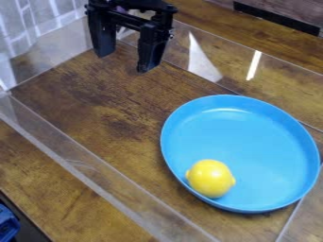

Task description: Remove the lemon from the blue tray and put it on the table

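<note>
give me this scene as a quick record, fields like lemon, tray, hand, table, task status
lemon: yellow, resting in the tray near its rim on the side toward the camera
tray: round, sky blue, raised rim
hand: black, open, raised at the top of the view, away from the lemon
table: dark brown wood grain
task status: lemon not yet out of the tray

Looks like a robotics lab: black gripper (127,66) above wood-grain tabletop (94,104), clear acrylic panel (41,43) beside gripper.
</note>
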